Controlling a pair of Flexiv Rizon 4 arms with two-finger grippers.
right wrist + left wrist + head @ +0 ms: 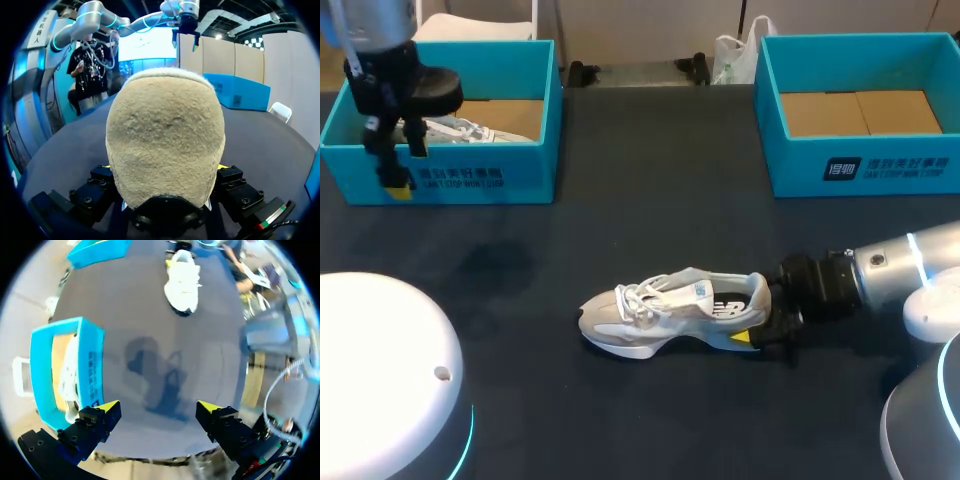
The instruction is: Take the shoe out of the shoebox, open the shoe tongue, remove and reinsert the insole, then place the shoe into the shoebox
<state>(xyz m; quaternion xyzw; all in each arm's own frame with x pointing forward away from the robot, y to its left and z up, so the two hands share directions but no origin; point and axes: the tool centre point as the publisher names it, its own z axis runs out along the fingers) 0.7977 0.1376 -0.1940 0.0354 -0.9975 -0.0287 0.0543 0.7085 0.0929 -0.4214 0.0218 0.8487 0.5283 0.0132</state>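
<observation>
Closest to you are the rounded white bases of your two arms, one at the near left (380, 370) and one at the near right (930, 420) of the dark table (650, 230).

Just past them, in the near middle of the table, the shoe (665, 315) rests on its sole. It is a white and grey sneaker with its toe pointing left, its heel pointing right and its laces on top. Your right arm (890, 265) comes in low from the right, and your right hand (758, 325) is clamped on the heel. One yellow tip shows against the near side of the heel. In the right wrist view the fuzzy beige heel fills the space between the two fingers and touches both.

Farther back on the left stands the left shoebox (470, 175), a bright blue box. A second shoe (470, 130), also white, lies inside it on the brown cardboard bottom. Your left hand (395, 165) hangs in the air beside this box's near wall with its fingers spread wide and nothing between them. In the left wrist view the box lies beside one finger, and the hand's shadow falls on the table below.

At the far right stands the right shoebox (860, 165), the same blue. Only its brown cardboard bottom shows inside, and it sits well apart from the shoe.
</observation>
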